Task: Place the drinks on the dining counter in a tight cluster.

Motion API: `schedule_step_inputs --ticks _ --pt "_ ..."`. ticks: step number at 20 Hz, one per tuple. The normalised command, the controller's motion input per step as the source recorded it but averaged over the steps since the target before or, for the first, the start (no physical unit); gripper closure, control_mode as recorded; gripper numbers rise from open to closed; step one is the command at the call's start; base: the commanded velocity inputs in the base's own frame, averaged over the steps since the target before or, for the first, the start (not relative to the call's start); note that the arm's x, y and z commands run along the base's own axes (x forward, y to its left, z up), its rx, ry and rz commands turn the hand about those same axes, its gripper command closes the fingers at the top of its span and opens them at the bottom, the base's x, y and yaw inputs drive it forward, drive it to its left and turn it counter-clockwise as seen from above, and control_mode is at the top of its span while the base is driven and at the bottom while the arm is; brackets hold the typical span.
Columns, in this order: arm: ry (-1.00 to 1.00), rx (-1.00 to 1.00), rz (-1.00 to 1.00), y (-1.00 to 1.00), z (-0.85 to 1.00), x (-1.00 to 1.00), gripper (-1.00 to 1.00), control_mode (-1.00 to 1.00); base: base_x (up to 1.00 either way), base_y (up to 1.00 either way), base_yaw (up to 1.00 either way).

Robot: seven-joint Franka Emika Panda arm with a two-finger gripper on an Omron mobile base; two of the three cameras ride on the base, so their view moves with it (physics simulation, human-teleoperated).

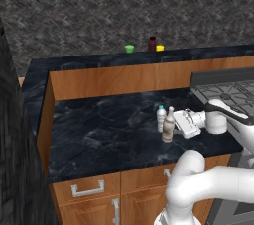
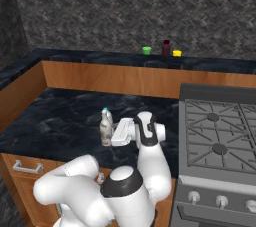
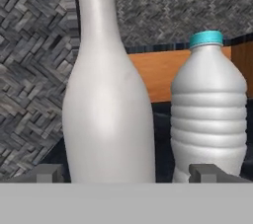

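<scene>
**Tool lined up on the tan bottle, nothing gripped yet**

Nearest to me, the tool hangs level over the lower counter, the one with drawers beneath and the stove at its right end. Its fingers stand spread wide with nothing between them. In the hand view the tan bottle sits square between the fingertips, so I read this as the approach for a side grasp on its body, low enough to keep it from tipping.

The tan bottle stands upright toward the front edge of that counter, just ahead of the tool. The clear bottle with the blue cap stands just beside it, a little farther back; I can't tell whether the two touch. Being that close, the clear bottle may get nudged as the fingers close, I'd judge.

Farther off, past the wood riser, the dining counter runs along the back. The maroon bottle stands there near its far edge, between a green cup and a small yellow thing. So I judge two drinks remain to be carried up beside it.
</scene>
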Motion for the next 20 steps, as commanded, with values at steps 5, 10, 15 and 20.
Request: schedule_step_inputs --ticks 5,10,15,20 --pt "0.0 0.02 0.0 0.04 0.0 -0.14 -1.0 -1.0 0.0 0.0 0.0" --pt "0.0 0.01 0.0 0.0 0.0 -0.16 -1.0 -1.0 0.0 0.0 0.0" --pt "0.0 0.01 0.0 0.04 0.01 -0.08 -1.0 -1.0 0.0 0.0 0.0" --pt "0.0 0.02 0.0 0.07 0.05 0.0 -1.0 -1.0 0.0 0.0 0.0"
